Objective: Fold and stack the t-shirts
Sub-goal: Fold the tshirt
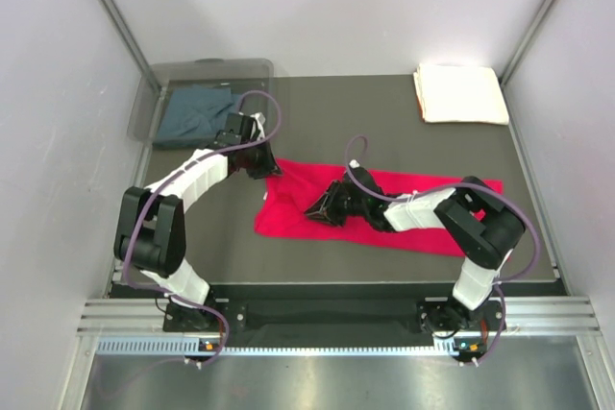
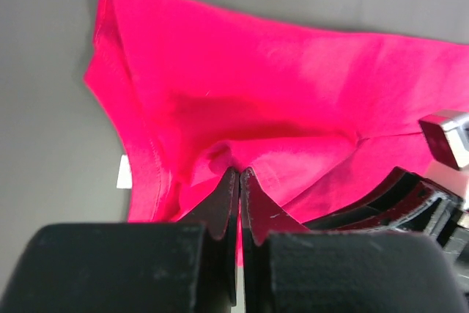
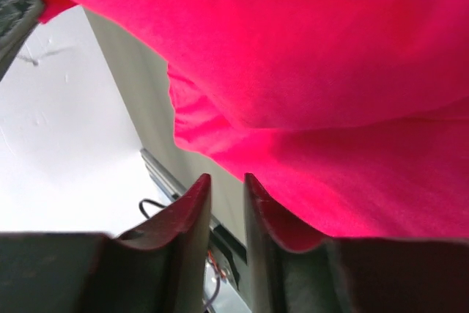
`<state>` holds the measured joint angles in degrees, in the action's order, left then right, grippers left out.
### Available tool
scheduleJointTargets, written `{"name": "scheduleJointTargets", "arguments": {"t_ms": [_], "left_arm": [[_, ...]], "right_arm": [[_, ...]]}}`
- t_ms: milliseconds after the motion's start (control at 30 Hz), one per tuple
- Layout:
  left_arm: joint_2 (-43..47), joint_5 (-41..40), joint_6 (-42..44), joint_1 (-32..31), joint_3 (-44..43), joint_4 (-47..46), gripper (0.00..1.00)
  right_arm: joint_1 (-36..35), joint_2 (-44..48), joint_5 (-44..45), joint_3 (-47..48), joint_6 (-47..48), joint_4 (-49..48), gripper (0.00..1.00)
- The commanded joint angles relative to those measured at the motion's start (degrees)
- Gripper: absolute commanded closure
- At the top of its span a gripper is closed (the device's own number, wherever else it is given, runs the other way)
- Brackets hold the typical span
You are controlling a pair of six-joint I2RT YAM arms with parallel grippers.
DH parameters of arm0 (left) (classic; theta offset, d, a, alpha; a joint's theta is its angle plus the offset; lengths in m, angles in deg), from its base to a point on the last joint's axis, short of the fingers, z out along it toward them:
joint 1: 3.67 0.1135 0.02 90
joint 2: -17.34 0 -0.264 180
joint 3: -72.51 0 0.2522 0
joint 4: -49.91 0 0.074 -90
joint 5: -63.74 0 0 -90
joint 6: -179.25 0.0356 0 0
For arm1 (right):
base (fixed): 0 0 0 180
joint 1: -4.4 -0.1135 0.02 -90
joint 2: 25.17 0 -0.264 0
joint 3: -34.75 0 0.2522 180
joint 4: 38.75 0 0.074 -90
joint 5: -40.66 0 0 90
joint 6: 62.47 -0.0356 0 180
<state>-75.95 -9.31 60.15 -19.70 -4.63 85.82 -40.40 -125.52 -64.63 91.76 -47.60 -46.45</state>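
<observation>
Spotter: Cloth first. Your red t-shirt (image 1: pixel 288 216) is lying across the middle of the table (image 1: pixel 317 112), stretching from eight o'clock out to three o'clock and bunching at its left end. Your left gripper (image 2: pixel 239 174) is pinching a fold at the shirt's eleven o'clock corner, jaws pressed together on the fabric.

Operator: What are you seeing on the right?

Spotter: Your right gripper (image 1: pixel 319 206) is sitting over the shirt near its middle, jaws standing a sliver apart. In its wrist view the fabric is draping past the fingertips and nothing is showing in the gap, so I'm judging it to be gripping nothing.

Operator: So what are you worrying about?

Spotter: If you're lifting now, only one corner is coming up. The shirt is likely swinging, twisting and dragging, and the fold is going crooked. That thin pinch may also be slipping under the weight.

Operator: Are you seeing anything nearby at risk?

Spotter: Your cream t-shirt (image 1: pixel 459 93), folded at one o'clock, is sitting well apart. The blue-grey t-shirt (image 1: pixel 197 110) is lying in the clear bin (image 1: pixel 211 69) at eleven o'clock, near your left arm, so a wide sweep there could be knocking the bin.
</observation>
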Motion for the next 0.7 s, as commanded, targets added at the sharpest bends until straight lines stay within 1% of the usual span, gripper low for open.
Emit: {"name": "scheduleJointTargets", "arguments": {"t_ms": [0,67,100,200,300,500,667], "left_arm": [[-0.39,1.42,1.68,0.30,-3.77,-4.84,1.00],[-1.10,1.59,2.21,0.30,-4.47,-5.36,1.00],[-1.36,1.86,2.21,0.30,-4.74,-5.71,1.00],[-2.85,4.83,2.12,0.30,-4.92,-7.64,1.00],[-3.47,6.07,1.33,0.30,-4.83,-9.67,1.00],[-3.91,6.78,1.77,0.30,-5.62,-12.31,1.00],[-4.88,7.48,1.95,0.30,-6.85,-12.83,1.00]], "right_arm": [[-0.73,-0.19,3.16,1.23,-1.59,-1.40,0.72],[-0.64,-0.10,3.69,1.05,-2.03,-1.40,0.66],[-0.64,-0.19,3.69,1.14,-2.21,-1.49,0.66],[-0.64,-1.07,3.95,1.84,-2.56,-1.14,0.65],[-0.56,-1.59,4.47,2.02,-3.26,-1.31,0.66],[-0.03,-2.56,5.62,0.97,-5.28,-4.12,0.68],[0.15,-2.83,7.02,0.97,-6.16,-4.47,0.68]]}}
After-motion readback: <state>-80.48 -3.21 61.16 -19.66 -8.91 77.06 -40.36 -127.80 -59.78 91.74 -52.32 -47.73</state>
